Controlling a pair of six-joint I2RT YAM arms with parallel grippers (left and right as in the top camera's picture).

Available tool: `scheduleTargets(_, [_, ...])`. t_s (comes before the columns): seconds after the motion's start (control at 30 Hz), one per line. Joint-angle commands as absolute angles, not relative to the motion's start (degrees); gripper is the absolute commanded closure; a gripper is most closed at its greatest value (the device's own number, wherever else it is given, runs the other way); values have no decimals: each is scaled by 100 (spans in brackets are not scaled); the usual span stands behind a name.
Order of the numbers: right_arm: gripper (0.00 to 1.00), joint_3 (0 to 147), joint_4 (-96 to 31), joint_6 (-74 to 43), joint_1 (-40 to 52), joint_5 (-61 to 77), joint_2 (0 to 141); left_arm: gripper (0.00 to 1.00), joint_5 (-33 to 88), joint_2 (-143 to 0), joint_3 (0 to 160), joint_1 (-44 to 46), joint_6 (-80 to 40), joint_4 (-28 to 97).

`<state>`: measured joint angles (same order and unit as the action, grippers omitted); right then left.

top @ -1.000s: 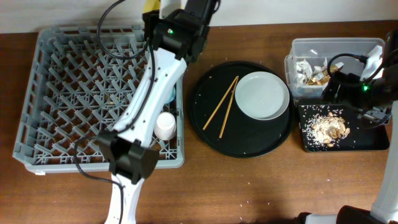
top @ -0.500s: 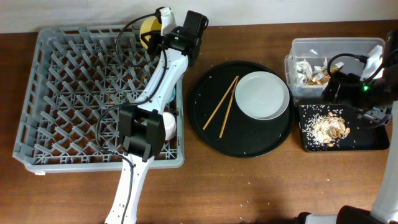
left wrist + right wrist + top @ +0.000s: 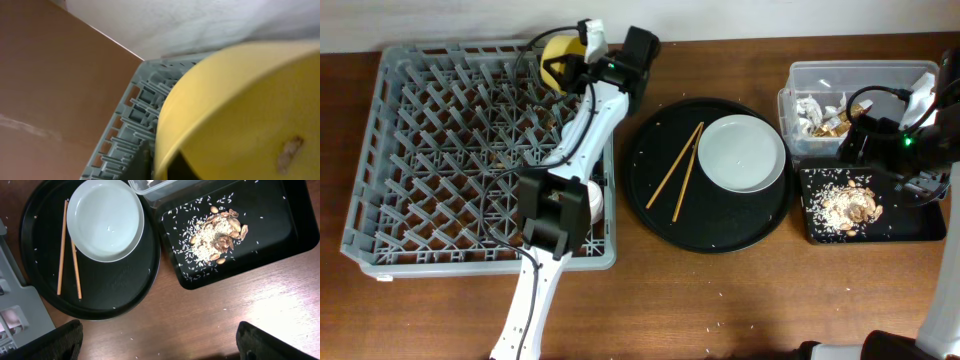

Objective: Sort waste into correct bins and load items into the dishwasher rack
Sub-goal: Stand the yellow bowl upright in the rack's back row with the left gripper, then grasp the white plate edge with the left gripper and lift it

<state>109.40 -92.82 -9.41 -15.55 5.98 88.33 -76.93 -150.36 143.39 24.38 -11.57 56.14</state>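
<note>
My left gripper (image 3: pixel 576 62) is shut on the small yellow bowl (image 3: pixel 558 49), held tilted over the back right corner of the grey dishwasher rack (image 3: pixel 440 150). In the left wrist view the bowl (image 3: pixel 240 110) fills the right part of the frame, in front of the rack. A pinkish-white cup (image 3: pixel 592 203) stands in the rack, partly behind my arm. The pale plate (image 3: pixel 742 152) and wooden chopsticks (image 3: pixel 678 172) lie on the round black tray (image 3: pixel 650 215). My right gripper (image 3: pixel 165 347) is open and empty, high above the table.
The clear tub (image 3: pixel 820 75) at the back right holds napkins and a gold wrapper (image 3: pixel 832 120). The black rectangular tray (image 3: pixel 920 222) in front of it holds rice and scraps (image 3: pixel 848 205). Loose rice grains dot the round tray and the table.
My left arm has brought the yellow bowl from beyond the table's back edge down toward the rack's back right corner. The right arm has not moved.
</note>
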Motion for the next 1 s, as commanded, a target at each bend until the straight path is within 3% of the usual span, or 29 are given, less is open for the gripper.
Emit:
scheduleTargets(0.0, [2,11004,-9279,-928,-1579,510,8849,66,-7719,-15205,14328,2722,-1007,5647])
scheduleTargets(0.07, [2,11006,-9279,-928,-1579,510,8849,53,-7719,-15205,14328,2864,-906,5736])
scheduleTargets(0.13, [1,11006,-9279,-928,-1579,510,8849,34,-7601,-15205,14328,3028,-904,5933])
scheduleTargets(0.23, [2,11004,-9277,-928,-1579,510,8849,27,-6598,-15203,14409,3074,-709,6267])
scheduleTargets(0.33, [1,11006,-9277,-928,-1579,510,8849,14,-5706,-15200,14936,3070,-716,6965])
scheduleTargets(0.43, [2,11006,-9277,-928,-1579,510,8849,13,-5236,-15200,15655,3087,-716,7389])
scheduleTargets(0.47, [2,11006,-9277,-928,-1579,510,8849,8,-4856,-15200,16247,3098,-716,7664])
scheduleTargets(0.53, [2,11006,-9279,-928,-1579,510,8849,7,-4042,-15200,17148,3098,-716,8018])
scheduleTargets(0.67, [2,11004,-9279,-930,-1579,510,8849,8,-1090,-15109,17987,3124,-720,8621])
scheduleTargets(0.73, [1,11006,-9279,-928,-1579,510,8849,21,377,-15157,17847,3155,-725,8768])
scheduleTargets(0.77, [2,11006,-9277,-930,-1579,510,8849,28,523,-15233,17648,3232,-1262,8888])
scheduleTargets(0.97, [2,11006,-9279,-928,-1579,510,8849,28,364,-15485,16549,3730,-2252,8654])
